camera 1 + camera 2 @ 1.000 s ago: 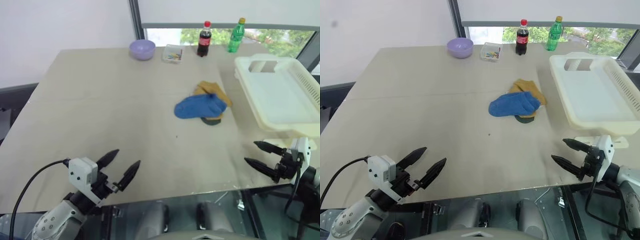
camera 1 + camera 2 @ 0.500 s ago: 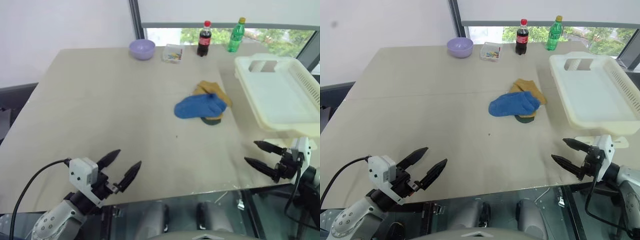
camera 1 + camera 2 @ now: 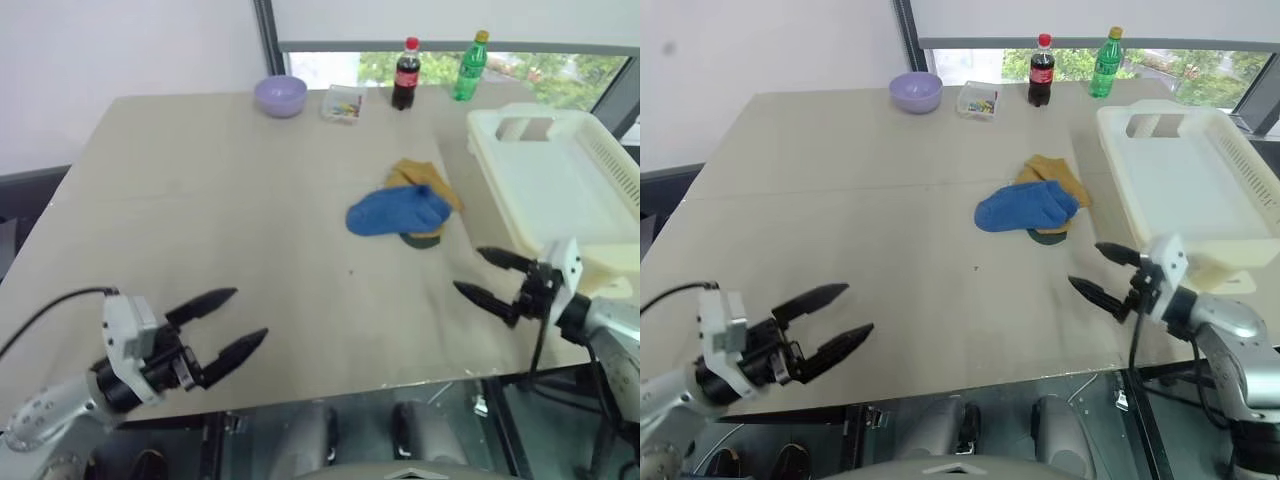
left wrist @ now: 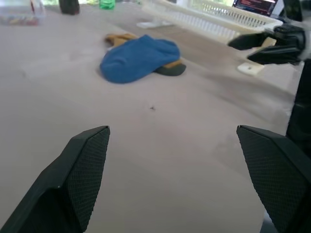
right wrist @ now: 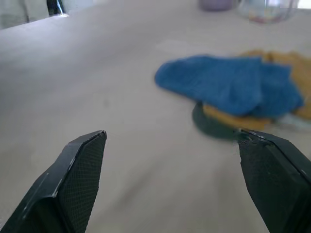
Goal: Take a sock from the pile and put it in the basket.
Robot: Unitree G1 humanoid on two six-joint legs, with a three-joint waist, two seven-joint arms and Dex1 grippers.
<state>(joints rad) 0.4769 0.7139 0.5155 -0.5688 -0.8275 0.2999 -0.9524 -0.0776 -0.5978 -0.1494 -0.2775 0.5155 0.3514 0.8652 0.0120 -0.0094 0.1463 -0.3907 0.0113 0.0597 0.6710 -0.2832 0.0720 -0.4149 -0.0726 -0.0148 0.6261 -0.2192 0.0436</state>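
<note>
Blue sock [image 3: 397, 212] tops the pile [image 3: 415, 206] on the worktop [image 3: 200, 200]; right pincer [image 3: 493, 279], wide open and empty, should pinch only it, clear of yellow beneath.

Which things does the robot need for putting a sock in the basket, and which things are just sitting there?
Needed for the job:
- blue sock, on top of the pile
- white basket, beside the pile
- right claw, open, nearest the sock

Just sitting there:
- left claw, open, near the table's front edge
- purple bowl
- small clear box
- cola bottle
- green bottle
</note>
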